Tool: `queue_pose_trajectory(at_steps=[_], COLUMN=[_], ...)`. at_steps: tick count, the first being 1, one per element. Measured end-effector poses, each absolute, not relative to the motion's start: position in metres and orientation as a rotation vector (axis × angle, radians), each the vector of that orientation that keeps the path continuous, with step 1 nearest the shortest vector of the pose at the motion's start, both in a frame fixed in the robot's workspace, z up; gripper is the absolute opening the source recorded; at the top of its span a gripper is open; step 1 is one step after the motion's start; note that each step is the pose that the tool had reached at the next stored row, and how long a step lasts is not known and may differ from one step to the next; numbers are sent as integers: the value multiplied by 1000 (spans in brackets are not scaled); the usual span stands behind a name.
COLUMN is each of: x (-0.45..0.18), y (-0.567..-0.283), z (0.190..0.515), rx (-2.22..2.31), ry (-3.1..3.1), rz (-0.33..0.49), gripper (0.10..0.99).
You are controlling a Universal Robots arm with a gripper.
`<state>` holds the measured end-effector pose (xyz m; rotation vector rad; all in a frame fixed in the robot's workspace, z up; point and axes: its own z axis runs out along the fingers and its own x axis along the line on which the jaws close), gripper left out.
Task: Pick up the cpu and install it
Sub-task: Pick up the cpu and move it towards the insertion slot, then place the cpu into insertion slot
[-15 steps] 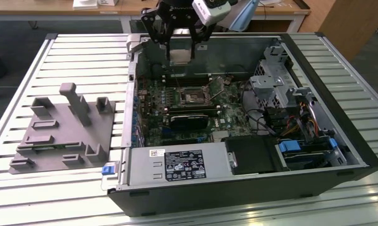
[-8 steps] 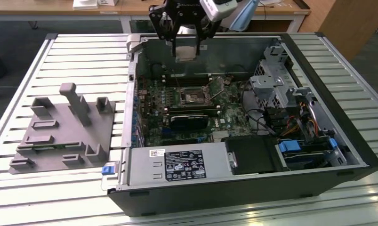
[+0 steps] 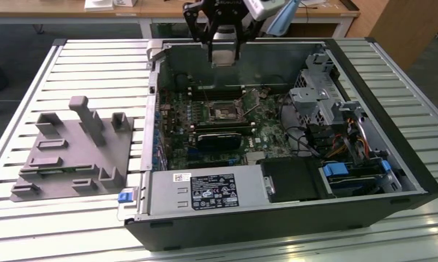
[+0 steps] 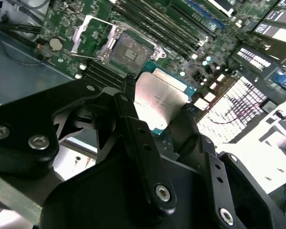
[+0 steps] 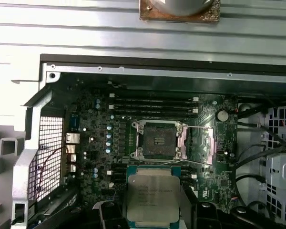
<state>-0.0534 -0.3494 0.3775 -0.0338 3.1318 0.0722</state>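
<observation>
My gripper (image 3: 223, 50) hangs above the motherboard in the open computer case (image 3: 277, 229) and is shut on the cpu (image 3: 224, 55), a flat silvery square. In both wrist views the cpu (image 4: 162, 102) (image 5: 151, 198) sits clamped by its edges between the black fingers (image 4: 133, 129). The empty motherboard socket (image 3: 224, 113) (image 4: 128, 50) (image 5: 158, 139) lies below and ahead of the chip, with its metal frame flipped open to one side.
A grey plastic fixture (image 3: 73, 153) with upright posts stands on the slatted table at the exterior view's left. Inside the case are memory sticks (image 5: 152, 105), an expansion card (image 3: 219, 139), the power supply (image 3: 208, 194) and a drive cage with cables (image 3: 328, 103).
</observation>
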Motion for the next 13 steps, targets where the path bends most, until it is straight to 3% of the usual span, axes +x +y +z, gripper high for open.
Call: queue_pose_trajectory(at_steps=[13], x=[-30], y=[-341], z=[377], rx=[-27], ry=[3132], rz=[71], gripper=[533])
